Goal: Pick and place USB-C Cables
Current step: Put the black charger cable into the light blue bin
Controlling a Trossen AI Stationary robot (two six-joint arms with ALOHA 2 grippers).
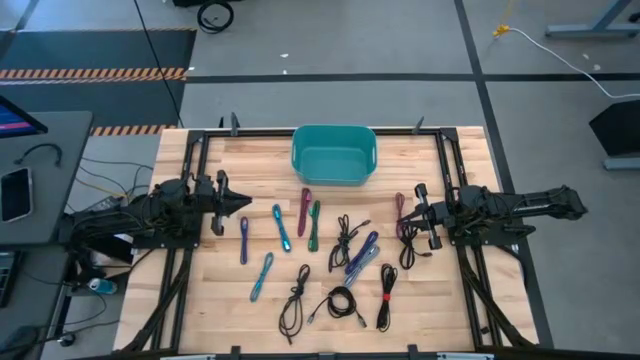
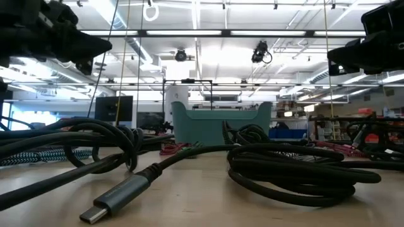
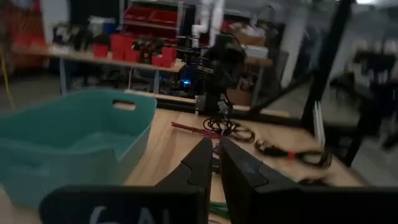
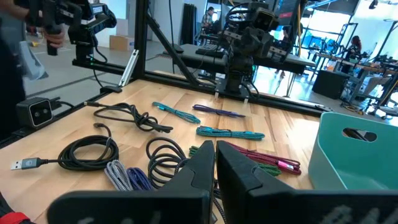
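Both arms wait at the worktop's [image 1: 200, 300] sides, left hand [image 1: 243, 204] and right hand [image 1: 410, 208] clenched on nothing; the USB-C cables [image 1: 345, 255] lie strewn before the teal bin [image 1: 334, 155]; overlapping coils could snag and drag neighbours along.

The right end effector [image 4: 215, 163] hangs above the wooden tabletop [image 4: 292, 134], its two dark fingers [image 4: 198, 167] nearly together with nothing between them. At 3 o'clock stands the teal bin [image 4: 354, 158]. A magenta cable [image 4: 261, 159] lies just ahead. Teal cables [image 4: 230, 132] lie toward 12 o'clock, black coiled cables [image 4: 90, 151] toward 9, and the opposite arm [image 4: 245, 46] beyond.
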